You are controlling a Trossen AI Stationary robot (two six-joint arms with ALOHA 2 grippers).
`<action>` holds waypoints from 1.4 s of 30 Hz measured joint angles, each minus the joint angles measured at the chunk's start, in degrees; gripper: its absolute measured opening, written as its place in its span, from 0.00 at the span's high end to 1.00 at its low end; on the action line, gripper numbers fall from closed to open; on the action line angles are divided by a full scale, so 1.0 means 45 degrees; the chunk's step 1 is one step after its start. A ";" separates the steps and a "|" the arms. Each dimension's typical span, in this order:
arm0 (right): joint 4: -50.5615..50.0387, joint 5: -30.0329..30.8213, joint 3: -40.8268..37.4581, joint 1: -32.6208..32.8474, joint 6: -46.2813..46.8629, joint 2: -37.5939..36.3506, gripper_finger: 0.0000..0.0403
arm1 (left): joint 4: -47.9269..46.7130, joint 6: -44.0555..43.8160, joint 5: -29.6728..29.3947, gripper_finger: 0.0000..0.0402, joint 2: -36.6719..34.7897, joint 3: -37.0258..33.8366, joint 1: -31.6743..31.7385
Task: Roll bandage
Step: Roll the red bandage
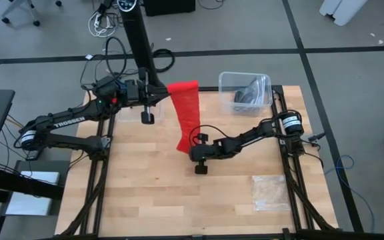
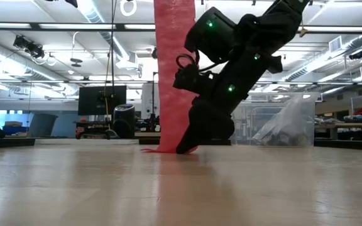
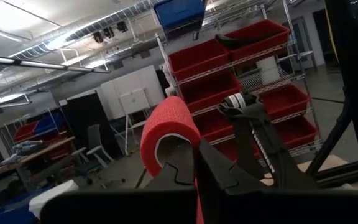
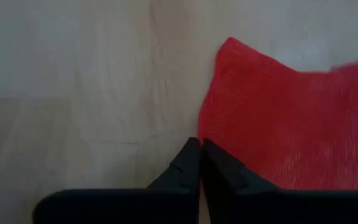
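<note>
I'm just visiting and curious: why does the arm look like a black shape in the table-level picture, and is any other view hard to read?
Low view: bright ceiling lights behind backlight the right end effector, leaving a silhouette against the red bandage. Left wrist view: ceiling strip lights glare, and the near fingers are soft. Right wrist view: the bandage looks evenly lit.

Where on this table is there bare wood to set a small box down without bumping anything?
The table's near-left stretch is free, bordered by the left rail, front edge and plastic bag at the near right. The middle is crowded: the bandage hangs from the left claw to the right claw. The clear bin fills the far right corner.
</note>
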 joint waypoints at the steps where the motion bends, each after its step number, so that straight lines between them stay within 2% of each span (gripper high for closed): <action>1: -0.0079 -0.0311 0.0079 0.0064 0.0023 -0.0007 0.98 | -0.0014 0.0077 -0.0059 1.00 0.0000 0.0000 0.0018; 5: -0.0261 -0.1053 0.0366 0.0697 -0.0025 -0.0464 0.99 | -0.0341 0.0340 -0.0262 1.00 0.0000 0.0000 0.0257; 10: -0.0322 -0.0815 0.0613 0.1626 0.0034 -0.1819 1.00 | -0.0768 0.0610 -0.0425 1.00 -0.0005 -0.0052 0.0843; 16: -0.1148 0.0186 0.1314 0.2662 0.0114 -0.3447 1.00 | -0.0872 0.0610 -0.0448 1.00 -0.0005 -0.0531 0.1654; 23: -0.1943 0.1473 0.2605 0.3380 -0.0835 -0.4583 1.00 | -0.0934 0.0595 -0.0440 1.00 0.0000 -0.1401 0.2188; 29: -0.3409 0.2930 0.4425 0.3653 -0.2353 -0.4706 1.00 | -0.0865 0.0611 -0.0184 1.00 0.0000 -0.2096 0.2332; 34: -0.4324 0.3514 0.6049 0.3666 -0.3562 -0.4741 1.00 | -0.0831 0.0627 -0.0158 1.00 0.0000 -0.2797 0.2503; 42: -0.4905 0.5441 0.8468 0.3661 -0.5978 -0.4741 1.00 | 0.0064 0.0589 -0.0142 1.00 0.0000 -0.4062 0.2660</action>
